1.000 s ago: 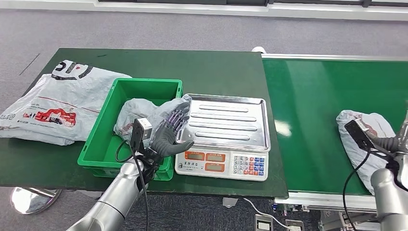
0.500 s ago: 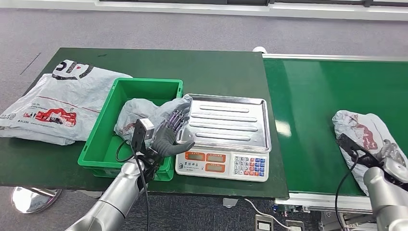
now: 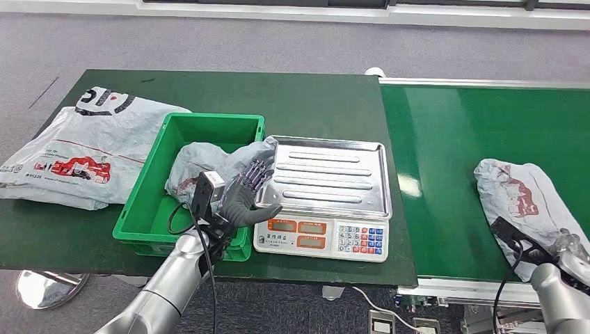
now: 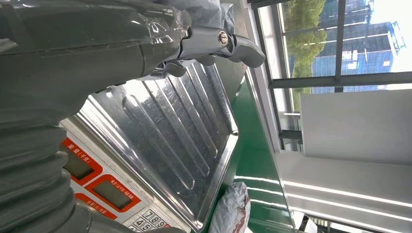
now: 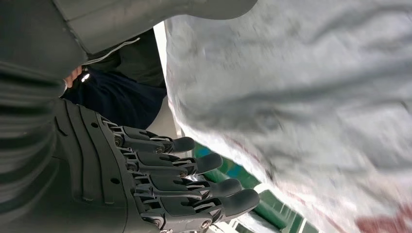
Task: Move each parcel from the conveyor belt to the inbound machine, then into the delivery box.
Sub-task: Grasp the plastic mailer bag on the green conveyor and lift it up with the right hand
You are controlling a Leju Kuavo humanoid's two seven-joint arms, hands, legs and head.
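My right robot hand has come down beside the conveyor parcel, fingers apart and empty, leaving it ungrasped on the belt, while my left robot hand stays open beside the scale.

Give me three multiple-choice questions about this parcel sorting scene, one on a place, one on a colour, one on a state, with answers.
1. Where is the parcel nearest the right hand?
A. on the conveyor belt
B. on the scale
C. on the floor

2. What colour is the bin?
A. blue
B. green
C. red

3. What is on the scale tray?
A. a parcel
B. nothing
C. a box

Answers: 1 A, it lies on the green belt. 2 B, its walls are green. 3 B, the steel tray is bare.
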